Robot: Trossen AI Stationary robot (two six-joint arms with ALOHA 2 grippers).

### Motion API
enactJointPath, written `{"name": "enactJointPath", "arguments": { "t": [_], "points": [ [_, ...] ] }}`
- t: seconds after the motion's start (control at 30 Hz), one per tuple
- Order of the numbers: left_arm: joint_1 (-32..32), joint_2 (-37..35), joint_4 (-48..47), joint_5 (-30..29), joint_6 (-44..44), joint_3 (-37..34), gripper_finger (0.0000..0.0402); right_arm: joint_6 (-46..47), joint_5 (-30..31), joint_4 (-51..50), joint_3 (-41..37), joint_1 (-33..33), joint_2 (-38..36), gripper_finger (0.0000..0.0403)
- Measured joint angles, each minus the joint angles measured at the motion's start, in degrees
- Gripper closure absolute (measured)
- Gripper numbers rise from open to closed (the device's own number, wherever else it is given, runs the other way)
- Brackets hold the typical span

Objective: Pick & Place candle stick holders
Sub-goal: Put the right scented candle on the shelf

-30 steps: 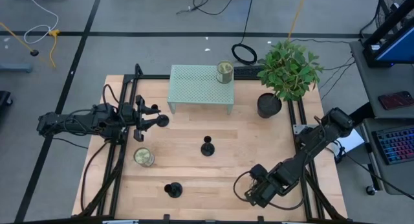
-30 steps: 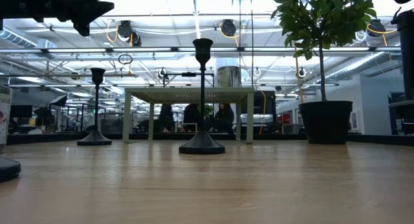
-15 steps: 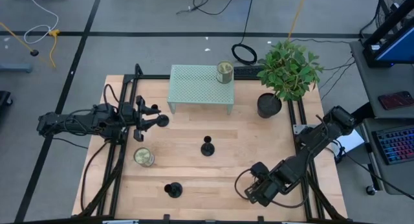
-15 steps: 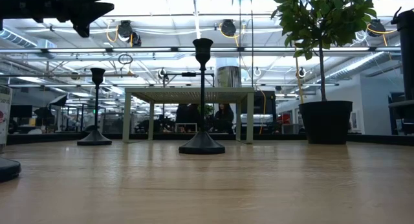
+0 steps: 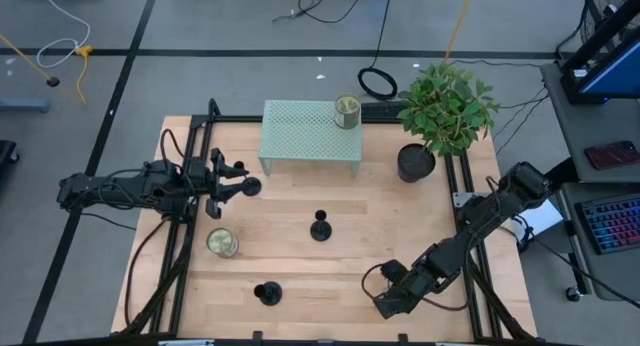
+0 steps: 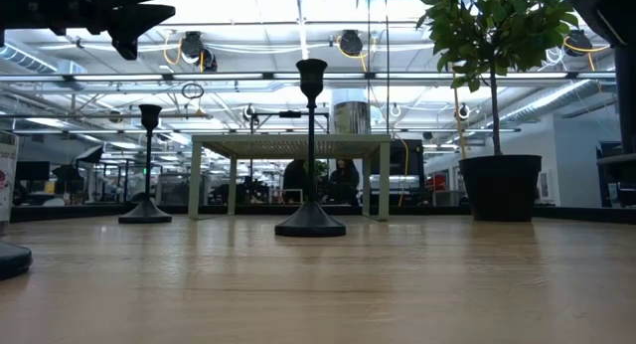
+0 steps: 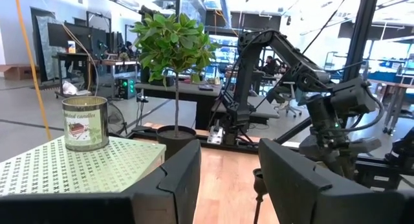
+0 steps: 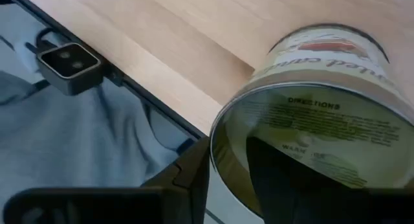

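Three black candle stick holders stand upright on their round bases: one mid-table [image 5: 320, 226], one near the front edge [image 5: 267, 292], one at the left [image 5: 250, 186]. My left gripper [image 5: 232, 186] is open and empty, held high just left of that left holder [image 6: 149, 165]. In the left wrist view a holder's cup [image 7: 257, 180] shows far off between the fingers. My right gripper [image 5: 388, 302] is at the table's near edge, part open over a pale greenish-gold can [image 8: 310, 114]. The can stands upright below my right gripper, its top toward the wrist camera and its printed wall facing away. One finger [image 8: 187, 179] lies against the can's side wall; the other finger shows over the can's top. The can stands on the table, by the table's near edge.
A pale green perforated stand [image 5: 310, 134] at the back carries a second can [image 5: 347, 111]. A third can [image 5: 222, 242] stands at the left. A potted plant [image 5: 440, 111] is at the back right. The low camera [image 8: 68, 62] is mounted on the near edge.
My right gripper has moved a little toward the table's near edge and left, coming down to the can. The holders have not moved.
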Motion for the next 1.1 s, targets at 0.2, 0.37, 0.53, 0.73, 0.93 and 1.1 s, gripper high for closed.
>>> {"name": "enactJointPath", "arguments": {
  "t": [0.2,0.37,0.53,0.73,0.93,1.1],
  "points": [
    [-0.02,0.02,0.62,-0.01,0.01,0.0,0.024,-4.61,-0.01,-0.17,-0.16,-0.02,0.07,0.0303],
    [-0.02,0.0,0.6,-0.02,0.01,0.0,0.024,-7.07,-0.12,-0.29,-0.23,-0.67,0.13,0.0303],
    [-0.02,0.02,0.6,-0.02,0.01,0.0,0.024,-10.3,-0.46,-0.47,-0.29,-2.18,0.18,0.0303],
    [-0.02,0.02,0.55,-0.02,0.03,0.0,0.024,-17.28,0.07,-0.41,-0.29,-5.0,0.24,0.0319],
    [-0.02,0.02,0.51,-0.02,0.23,0.0,0.024,-30.49,0.23,-0.78,-0.33,-8.21,0.26,0.0387],
    [-0.02,0.02,0.51,-0.02,0.6,0.0,0.024,-46.54,2.53,-0.33,-0.34,-12.15,0.26,0.0381]
  ]
}}
